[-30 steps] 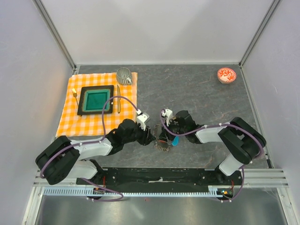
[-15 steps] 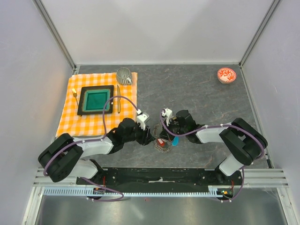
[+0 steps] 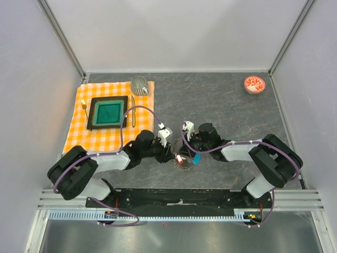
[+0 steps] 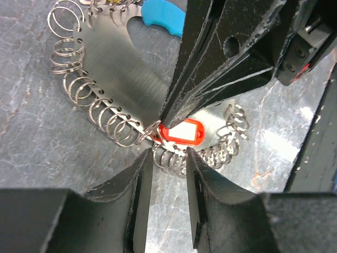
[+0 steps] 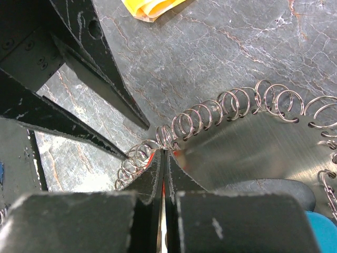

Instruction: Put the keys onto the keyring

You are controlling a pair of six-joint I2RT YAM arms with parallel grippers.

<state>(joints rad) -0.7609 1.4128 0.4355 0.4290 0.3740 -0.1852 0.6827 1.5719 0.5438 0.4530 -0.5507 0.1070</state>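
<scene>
Uncovered since a second ago, the red key tag point(image 4: 181, 132) now shows from above between the two wrists, and the left arm has pushed in closer to it; the tag, with its white label, lies flat on the keyring point(image 4: 113, 74), a bright metal plate edged with many small wire rings, which rests on the grey table point(image 3: 226, 105) just ahead of the arm bases; a blue tag point(image 4: 160, 13) sits at the plate's far rim in the left wrist view. The right gripper point(image 5: 163, 153) has its jaws pressed fully together, tips down at the ring end of the red tag; whether they nip anything I cannot tell. The left gripper point(image 4: 168, 155) faces it with jaws narrowly apart, gripping nothing, tips just beside the edge rings. Well apart to the left lie an orange checked cloth point(image 3: 79, 134) bearing a green dish point(image 3: 108, 112) and a mug point(image 3: 139, 83); a red-patterned bowl point(image 3: 255, 84) stands far right.
</scene>
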